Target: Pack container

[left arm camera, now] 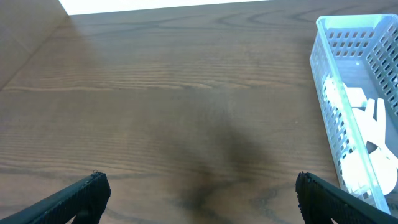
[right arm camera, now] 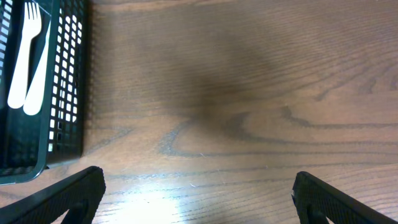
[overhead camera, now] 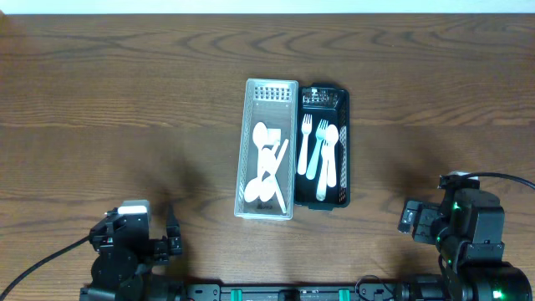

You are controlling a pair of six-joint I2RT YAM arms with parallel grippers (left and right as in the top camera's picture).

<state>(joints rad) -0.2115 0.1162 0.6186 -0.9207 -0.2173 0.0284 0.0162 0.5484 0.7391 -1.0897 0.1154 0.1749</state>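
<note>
White slotted bin (overhead camera: 272, 90) w/ spoons (overhead camera: 261, 134), black bin (overhead camera: 344, 142) w/ forks (overhead camera: 306, 134), side by side

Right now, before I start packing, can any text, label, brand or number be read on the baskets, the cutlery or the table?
No readable text in any view.
white basket: no marking visible.
black basket: pale specks at its far end, too small to tell if they are print.
plastic cutlery and table: plain.
</note>
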